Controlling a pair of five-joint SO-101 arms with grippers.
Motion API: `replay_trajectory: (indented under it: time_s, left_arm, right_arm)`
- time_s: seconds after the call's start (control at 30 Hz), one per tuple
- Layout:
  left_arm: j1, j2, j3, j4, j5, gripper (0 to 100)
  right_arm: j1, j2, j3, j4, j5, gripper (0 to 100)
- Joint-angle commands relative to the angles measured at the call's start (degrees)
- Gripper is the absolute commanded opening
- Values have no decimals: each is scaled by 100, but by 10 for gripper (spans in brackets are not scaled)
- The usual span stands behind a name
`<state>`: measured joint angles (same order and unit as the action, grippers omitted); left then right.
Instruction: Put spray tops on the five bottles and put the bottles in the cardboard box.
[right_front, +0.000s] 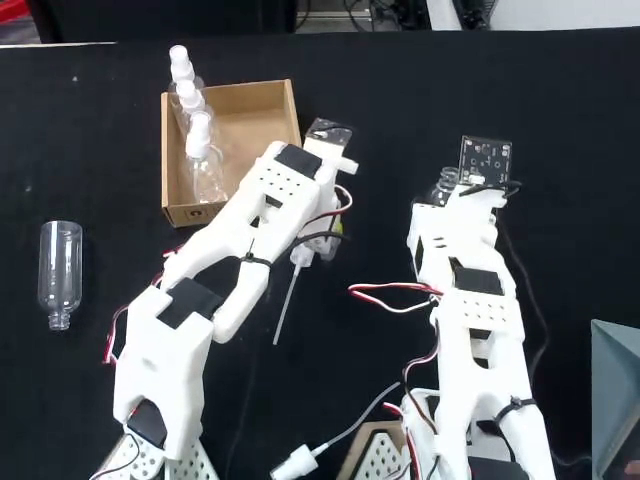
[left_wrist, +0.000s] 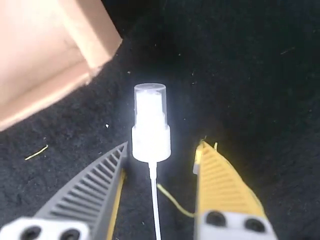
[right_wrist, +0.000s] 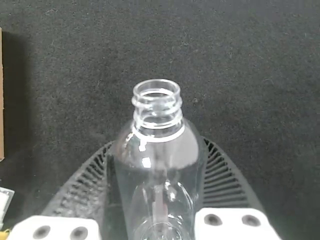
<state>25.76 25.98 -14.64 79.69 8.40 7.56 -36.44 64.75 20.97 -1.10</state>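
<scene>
Fingers of left gripper (left_wrist: 162, 147) spread astride a loose spray top (left_wrist: 150, 130), just off the cardboard box (left_wrist: 45, 60) corner.
Right gripper (right_wrist: 159, 150) clamped on an uncapped bottle (right_wrist: 156, 115), farther from the box. Risk: off-centre pinch flicking the top away. Five bottles: this one, three capped bottles (right_front: 205, 170) at the box, bare bottle (right_front: 60, 272) beside it; two loose tops.

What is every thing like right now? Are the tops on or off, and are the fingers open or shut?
cardboard box: open, holding three bottles.
three bottles in the box: spray tops on.
lone bottle: lying on its side, no top.
held bottle: no top, neck open.
left gripper: fingers open either side of a loose spray top.
right gripper: fingers shut on the held bottle.
spare spray top: lying loose.
</scene>
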Motion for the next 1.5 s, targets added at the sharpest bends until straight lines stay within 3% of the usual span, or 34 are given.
replay_trajectory:
  time_s: [0.0,0.37,0.6,0.8,1.27,1.47]
  left_arm:
    - [-75,62,-321,18,-97,191]
    - [-84,1108,-1710,941,-70,186]
    - [-84,1679,-2229,976,-114,38]
    - [-57,1732,-2352,1064,-70,32]
    - [-66,1732,-3292,2092,-70,29]
    - [-66,1723,-3327,2101,70,28]
  right_arm:
    - [132,-259,-40,-176,53,117]
    - [132,-259,-40,-176,62,117]
    - [132,-259,-40,-176,62,117]
    - [132,-259,-40,-176,62,117]
    - [132,-259,-40,-176,62,117]
    - [132,-259,-48,-176,62,117]
